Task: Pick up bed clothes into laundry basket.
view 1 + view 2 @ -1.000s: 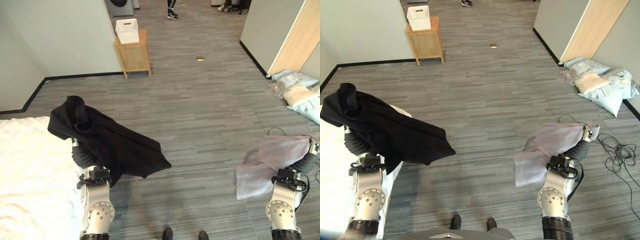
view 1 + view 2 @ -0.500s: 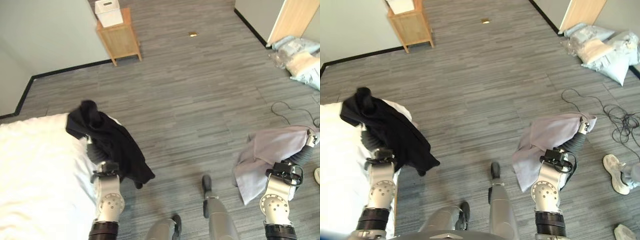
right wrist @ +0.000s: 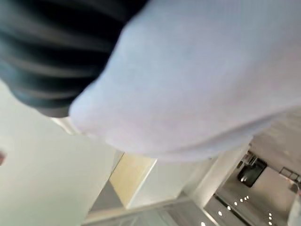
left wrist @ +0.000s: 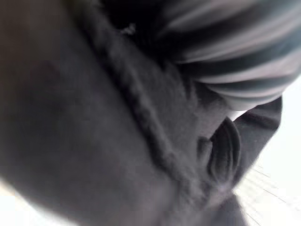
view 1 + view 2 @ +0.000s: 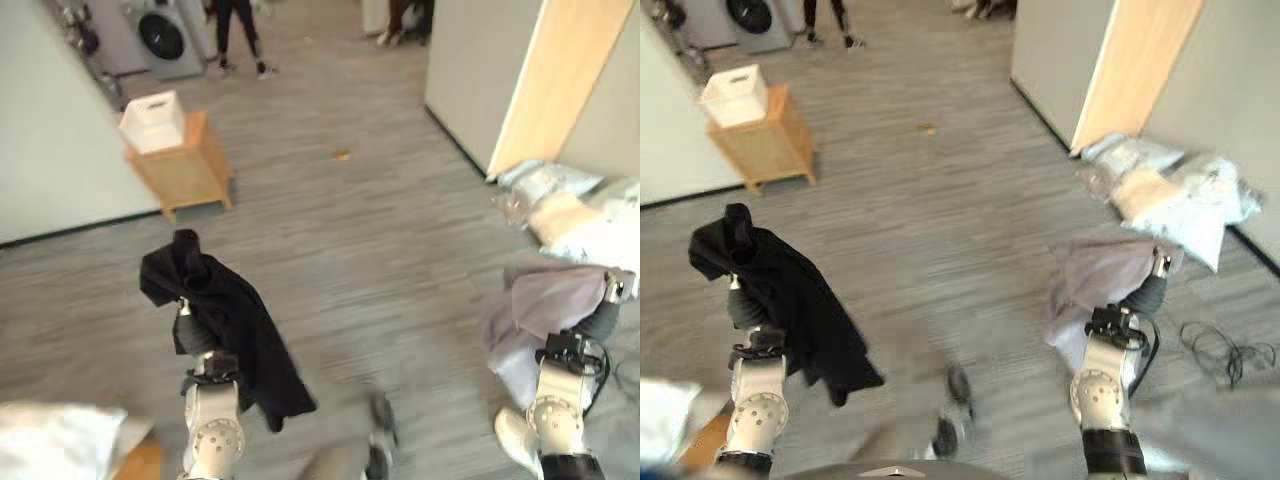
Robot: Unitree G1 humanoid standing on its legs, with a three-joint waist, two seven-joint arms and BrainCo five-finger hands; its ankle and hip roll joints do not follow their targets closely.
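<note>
The left hand is hiding under the black garment, which is draping over it and hanging down along the forearm toward the near side. I cannot tell how its fingers are set, because the cloth is covering them in part. The right hand is carrying the pale lilac cloth in the same way, the cloth lying over the wrist and falling to the left of the arm; its fingers are closed.

Both pieces of clothing are therefore up in the air, each on its own arm, well apart from each other, with bare grey floor between them.

The coming move depends on the white basket, which is standing on the small wooden table at the far left, beside the wall. It is lying far ahead and slightly left of the left hand, so the left arm is clearly the nearer one; the right arm has to cross much more floor.

The eye views are giving this whole layout, and also the pile of bags at the far right. The left wrist view is showing black fabric folds very close, and the right wrist view pale cloth against a wall.
</note>
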